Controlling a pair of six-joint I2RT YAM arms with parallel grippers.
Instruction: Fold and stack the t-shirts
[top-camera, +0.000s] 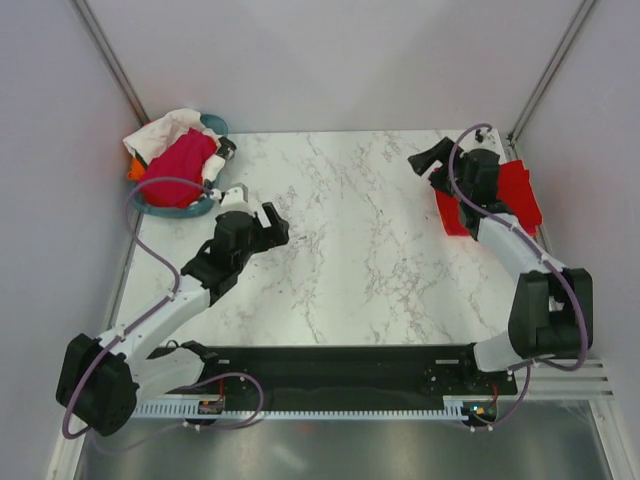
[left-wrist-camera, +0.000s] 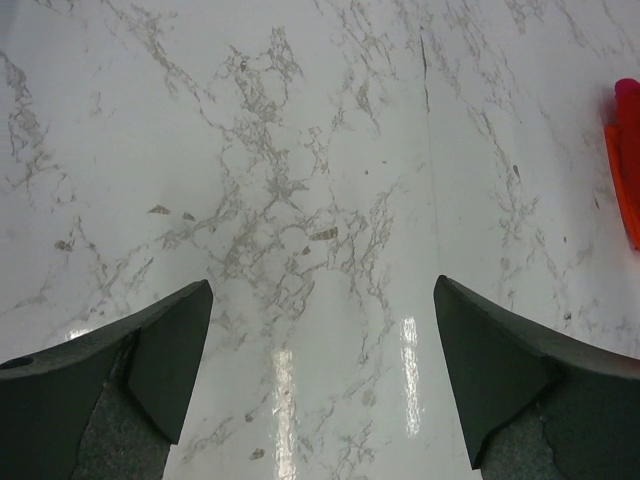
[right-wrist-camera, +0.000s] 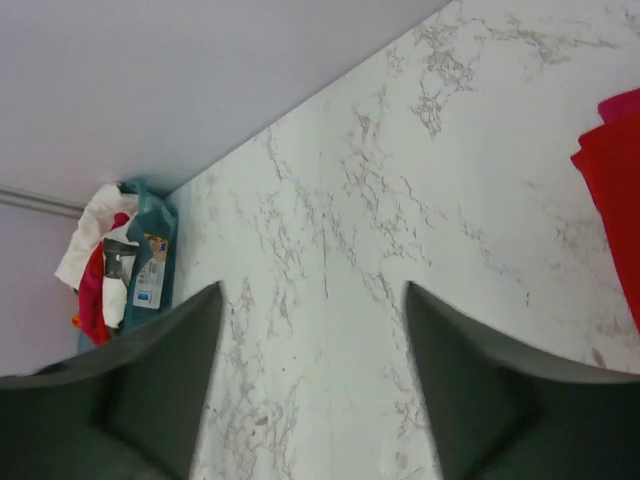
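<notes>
A folded red t-shirt (top-camera: 518, 195) lies at the table's right edge, partly under my right arm. In the right wrist view the red t-shirt (right-wrist-camera: 615, 180) shows at the right border, and in the left wrist view the red t-shirt (left-wrist-camera: 628, 150) is a sliver at the right edge. Crumpled magenta (top-camera: 180, 165), white (top-camera: 160, 132) and orange (top-camera: 133, 172) t-shirts fill the teal tub (top-camera: 175, 210) at the back left. My right gripper (top-camera: 422, 162) (right-wrist-camera: 314, 287) hovers open and empty just left of the red t-shirt. My left gripper (top-camera: 278, 225) (left-wrist-camera: 322, 283) is open over bare marble, right of the tub.
White walls with metal corner posts close in the table at the back and sides. The teal tub (right-wrist-camera: 150, 260) sits in the back left corner. Marble table (top-camera: 350, 250) stretches between the two grippers. The arm bases stand along the black strip at the near edge.
</notes>
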